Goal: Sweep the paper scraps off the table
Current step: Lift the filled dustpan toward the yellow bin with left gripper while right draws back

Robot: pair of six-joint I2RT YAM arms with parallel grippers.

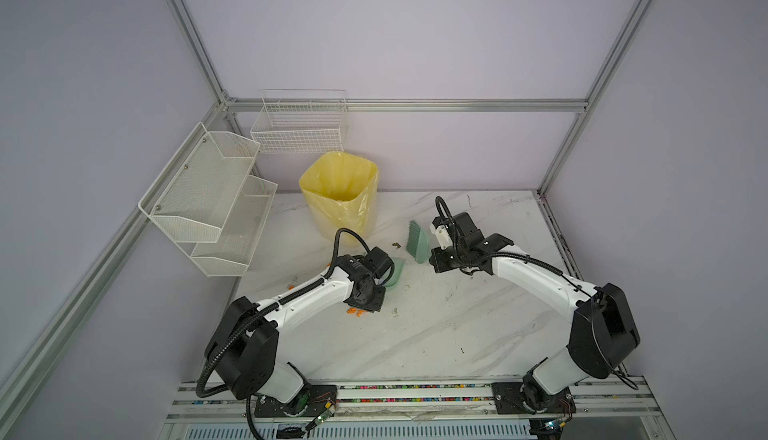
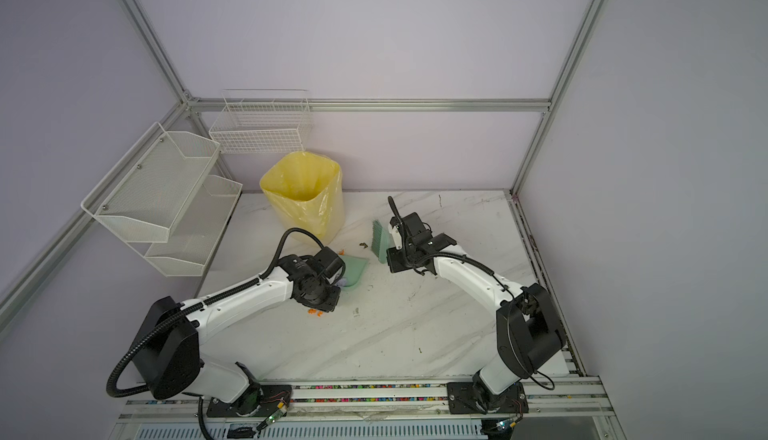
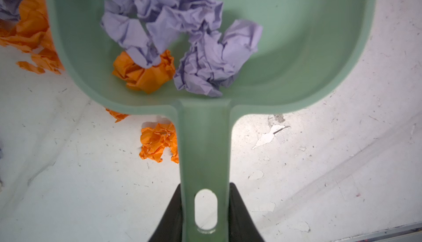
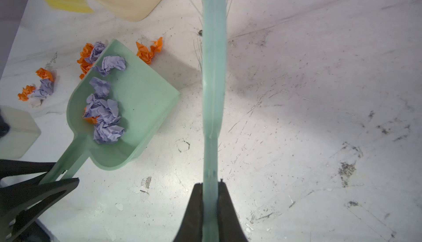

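Observation:
My left gripper is shut on the handle of a green dustpan, whose pan rests on the table. Several lilac paper scraps and an orange one lie in the pan. More paper scraps lie on the table: an orange wad beside the handle, a mixed cluster past the pan's side, and an orange one near its lip. My right gripper is shut on the handle of a green brush, which is held to the right of the dustpan, bristles toward the left.
A bin with a yellow liner stands on the table just behind the dustpan. White mesh shelves and a wire basket hang at the back left. A dark speck lies by the bristles. Metal frame posts edge the table.

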